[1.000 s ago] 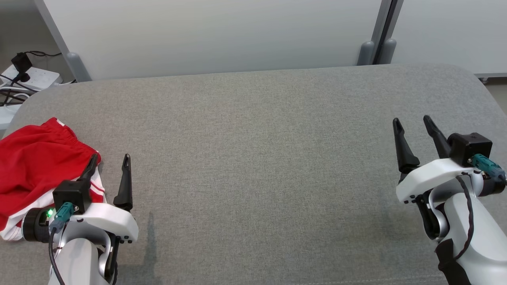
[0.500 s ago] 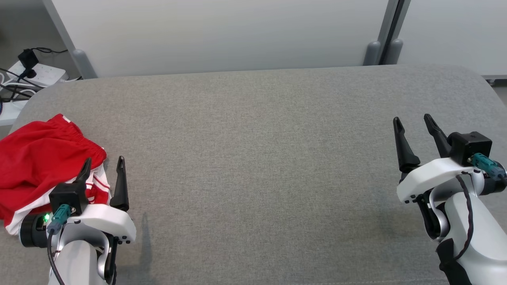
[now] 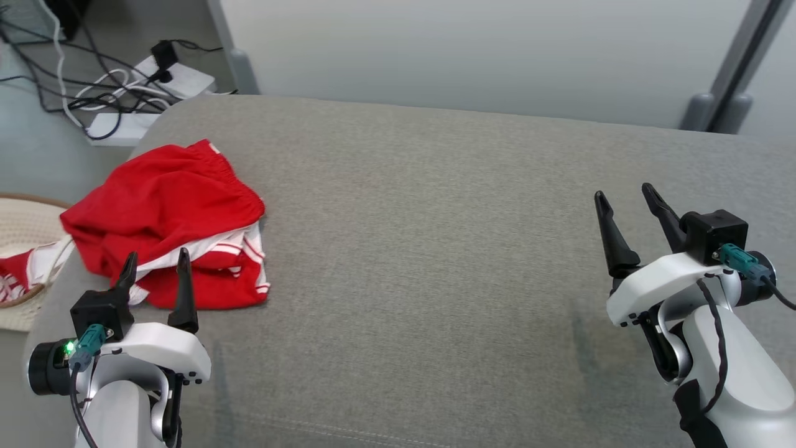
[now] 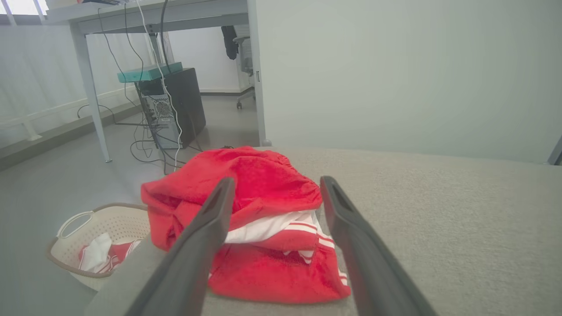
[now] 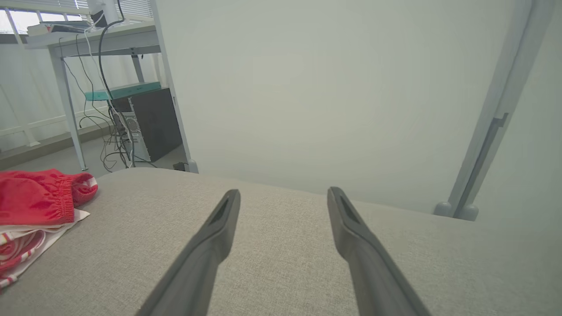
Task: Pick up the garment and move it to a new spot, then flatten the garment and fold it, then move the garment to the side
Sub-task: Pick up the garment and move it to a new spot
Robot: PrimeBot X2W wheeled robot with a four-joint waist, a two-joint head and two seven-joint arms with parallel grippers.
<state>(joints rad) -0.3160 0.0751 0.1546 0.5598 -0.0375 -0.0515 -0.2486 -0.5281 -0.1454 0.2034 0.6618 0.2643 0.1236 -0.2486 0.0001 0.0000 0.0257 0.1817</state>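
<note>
Red garment (image 3: 168, 205): crumpled at table (image 3: 435, 261) edge. Pickup judged pending. Both left pincer (image 3: 157, 254) and right pincer (image 3: 624, 190) are held apart, empty. Next: garment to be clamped.

Grey fabric surface (image 3: 435, 249), broad, rounded at its far left corner. On the floor off its left edge — a cream lattice basket (image 4: 127, 221), red and white cloth (image 4: 99, 256) inside. Beyond: white power strip (image 3: 180, 78), tangled dark cables (image 3: 59, 93). Black computer tower (image 4: 182, 109) under a pale desk (image 4: 153, 13) — teal box (image 4: 149, 72) on top. Pale partition (image 3: 466, 50) behind.
</note>
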